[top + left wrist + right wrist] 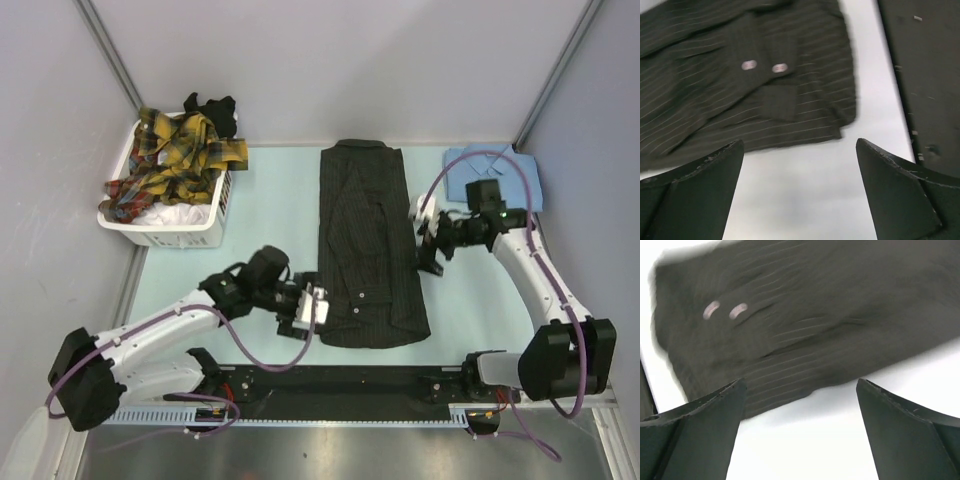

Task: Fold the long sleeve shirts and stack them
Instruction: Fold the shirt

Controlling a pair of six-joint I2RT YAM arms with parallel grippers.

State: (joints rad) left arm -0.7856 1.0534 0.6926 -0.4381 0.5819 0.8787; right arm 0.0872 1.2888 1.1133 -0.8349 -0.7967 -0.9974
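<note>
Both claws stand wide apart with nothing between the fingers: the left gripper (312, 308) is at the near left corner of the charcoal pinstriped shirt (370, 250), and the right gripper (428, 240) is just off its right edge. I see that shirt lying flat on the pale table (270, 200) as a long narrow rectangle, collar at the far end, with fine pale stripes and two pale buttons (764, 66). A folded light blue shirt (495, 175) sits far right. Crumpled plaid shirts (175, 160) heap in the slotted white plastic basket (215, 225).

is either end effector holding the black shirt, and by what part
Nothing is held. The left end effector and right end effector are both open, beside the black shirt.
</note>
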